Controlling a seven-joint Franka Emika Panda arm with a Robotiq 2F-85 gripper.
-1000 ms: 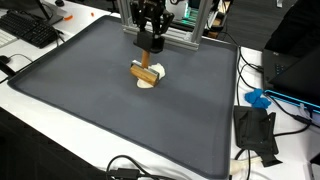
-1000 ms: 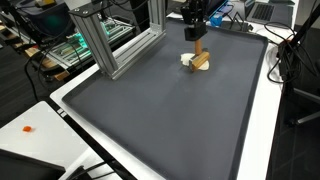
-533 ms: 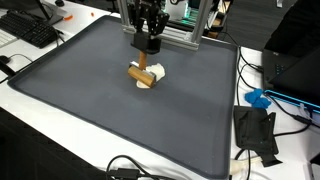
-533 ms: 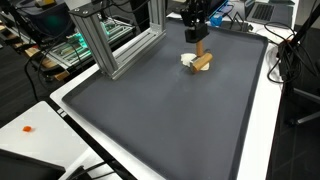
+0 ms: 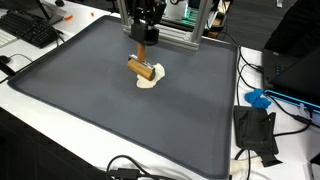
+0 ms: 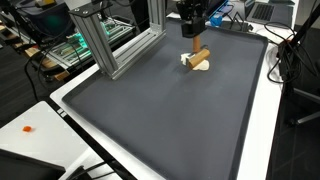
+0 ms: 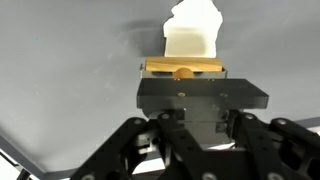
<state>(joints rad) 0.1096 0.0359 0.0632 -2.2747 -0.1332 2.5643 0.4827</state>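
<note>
Gripper: I have the gripper [image 5: 146,41] over the far side of the mat [image 5: 90,95], close in front of the metal frame [image 6: 112,42].
Jaws: they are closed hard on the upright handle of the wooden tool [image 5: 144,68], as far shut as I see them go, with nothing else between them.
Tool: its round wooden head hangs crosswise below the jaws, just above the white piece [image 5: 155,81]. I cannot tell whether the two touch.
White piece: it lies flat on the mat, partly under the head and showing on one side of it.
Change: compared with a second ago the arm sits a little higher and further back towards the frame in both exterior views. The head has come with it, so more of the white piece is uncovered.
Unchanged: the grip has not loosened, and the white piece lies where it did.
Meaning: I judge that the tool is now carried by the grip and no longer presses on the white piece, and that the piece has not stuck to the head.
Wrist view: the head runs straight across just beyond the jaws, with the white piece past it on bare mat.
Around: a keyboard [image 5: 30,30] lies off the mat's corner, well apart from all this.
</note>
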